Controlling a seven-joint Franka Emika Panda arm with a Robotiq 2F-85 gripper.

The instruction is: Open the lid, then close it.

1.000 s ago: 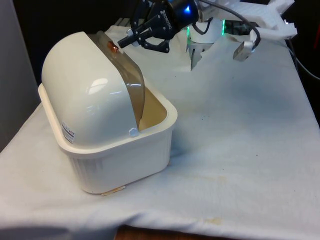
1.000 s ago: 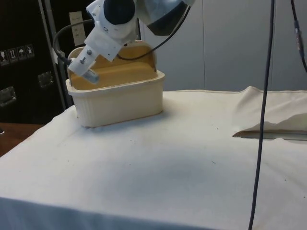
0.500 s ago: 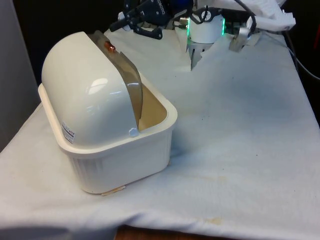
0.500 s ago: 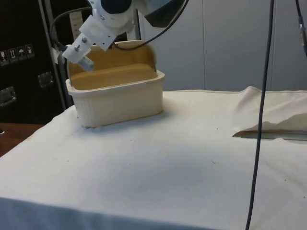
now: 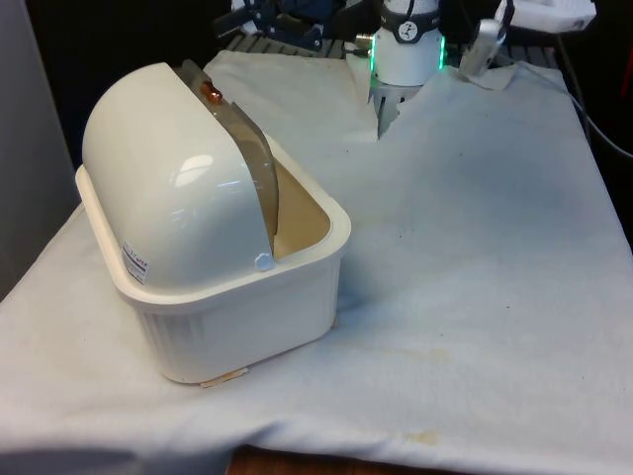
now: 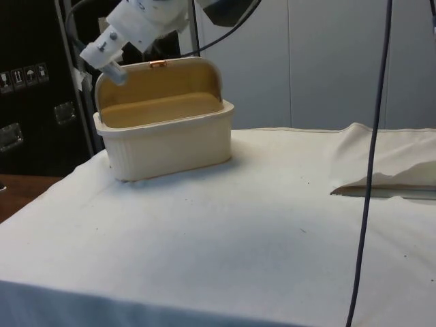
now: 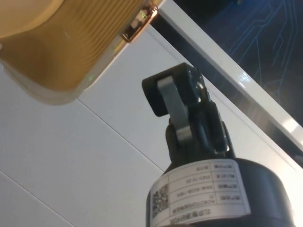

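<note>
A: What is seen in the front view?
B: The cream bread box [image 5: 213, 262] is seen at the front view's left, its lid [image 5: 242, 158] rolled back.

A: The side view?
B: The gripper [image 6: 109, 63] is held above the box.

A: The wrist view?
B: The fingers [image 7: 177, 111] are pressed together; nothing is gripped.

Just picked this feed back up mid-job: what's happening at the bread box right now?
The cream bread box sits with its roll-top lid rolled back, so the inside is open. The copper handle on the lid's edge is free. The gripper hangs in the air just off that edge, touching nothing, fingers together. The lid is open but not yet closed.
</note>
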